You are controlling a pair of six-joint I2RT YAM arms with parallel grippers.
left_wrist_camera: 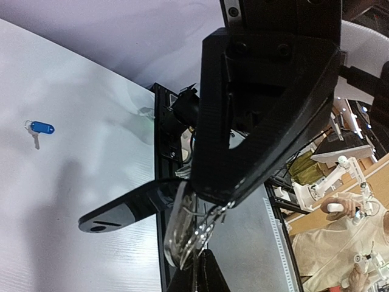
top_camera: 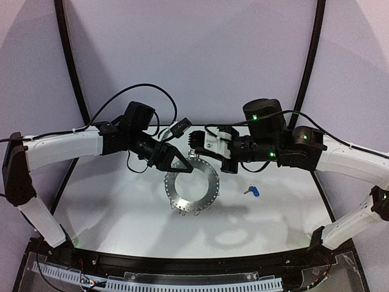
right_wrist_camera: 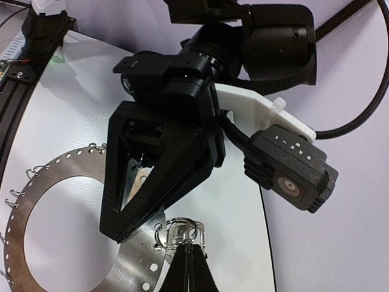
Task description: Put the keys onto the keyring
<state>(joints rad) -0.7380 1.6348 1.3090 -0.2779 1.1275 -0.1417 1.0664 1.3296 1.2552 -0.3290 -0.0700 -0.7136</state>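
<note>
The keyring (top_camera: 211, 182) is a flat grey metal ring with wire clips around its rim, held tilted off the white table. My left gripper (top_camera: 184, 166) is shut on its far-left rim; that grip shows in the right wrist view on the keyring (right_wrist_camera: 130, 261). My right gripper (right_wrist_camera: 190, 248) is shut on a small silver key (right_wrist_camera: 182, 225) whose split ring sits against a rim clip. Its black tag (left_wrist_camera: 115, 213) juts out beside the edge-on keyring (left_wrist_camera: 179, 234) in the left wrist view. The blue-tagged key (top_camera: 252, 191) lies alone on the table, right of the ring.
A black rail (top_camera: 182, 264) runs along the near table edge. Two black arch tubes (top_camera: 68, 61) rise at the back left and right. Cables (top_camera: 152, 91) loop over the left arm. The two grippers almost touch above the ring's far rim.
</note>
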